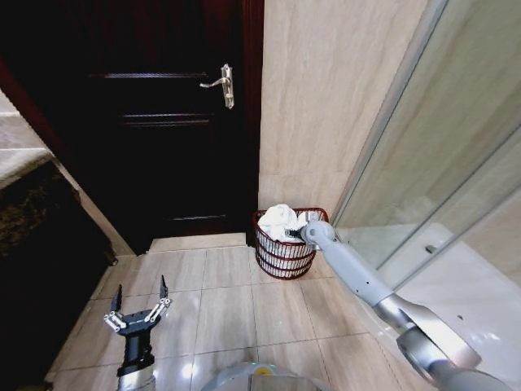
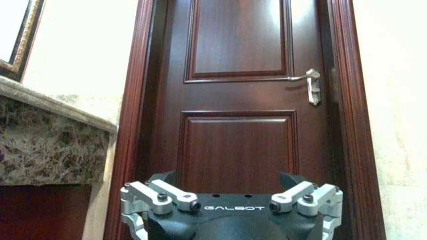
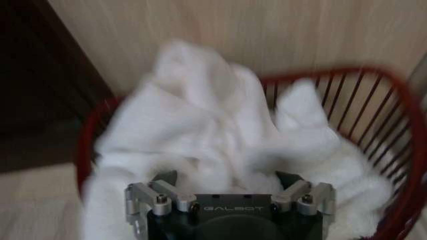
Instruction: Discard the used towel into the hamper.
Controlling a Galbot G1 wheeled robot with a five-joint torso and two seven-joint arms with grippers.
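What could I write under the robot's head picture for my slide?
Robot's right gripper reaches over the red hamper holding a white towel, while its left gripper waits open above the tiled floor.

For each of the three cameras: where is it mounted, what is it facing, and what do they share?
Head: high, looking down at floor tiles, hamper, both arms.
Left wrist: low behind the open left tool, facing the door.
Right wrist: behind the open right tool, over the towel in the hamper.
Shared: head and left wrist show the door handle; head and right wrist, the towel.
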